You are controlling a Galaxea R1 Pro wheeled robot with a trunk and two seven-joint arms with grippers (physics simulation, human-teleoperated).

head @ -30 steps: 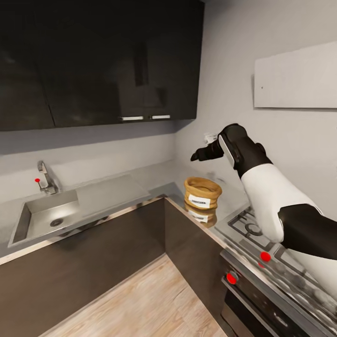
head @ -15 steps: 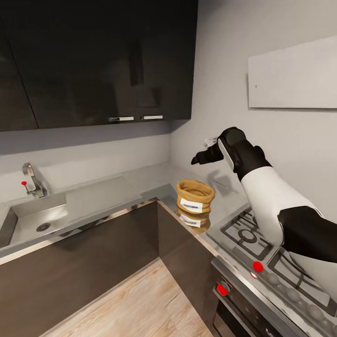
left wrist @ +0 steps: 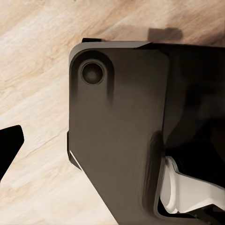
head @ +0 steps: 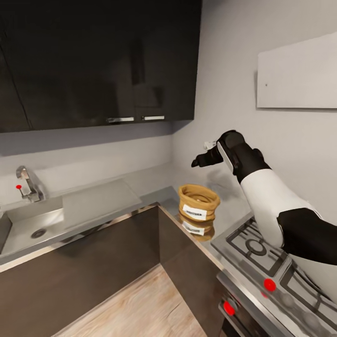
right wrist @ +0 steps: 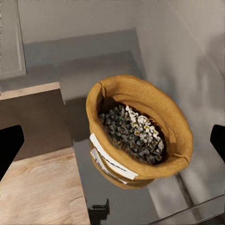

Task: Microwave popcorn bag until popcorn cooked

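Right, corner kitchen: grey desk [head: 117,196] runs along the back wall and turns at the corner toward the hob [head: 262,248]. Sink [head: 23,229] with tap [head: 28,185] sits at the far left, dark upper cabinets [head: 93,61] hang above, and a pale panel [head: 299,75] is on the right wall. Red knobs [head: 269,284] show on the oven front beside the hob. Wood floor [head: 135,304] lies below.

Bag [head: 198,202] stands upright on the desk near its front edge, at the corner, just beside the hob and apart from it. Its white label faces the room and its reflection shows in the glossy top. In the right wrist view the bag [right wrist: 140,131] is open at the top, with dark and pale kernels inside.

Nothing lies between the bag and the arm. Right end effector [head: 199,160] hangs above and behind the bag, near the right wall, clear of it. Its fingers [right wrist: 9,145] sit at the wrist picture's two edges, so it is spread wide and grasps nothing.

Left wrist view has a dark robot body part [left wrist: 122,131] over the floor, with one black fingertip [left wrist: 9,140] at the edge; whether that end effector is released or clenched I cannot tell.
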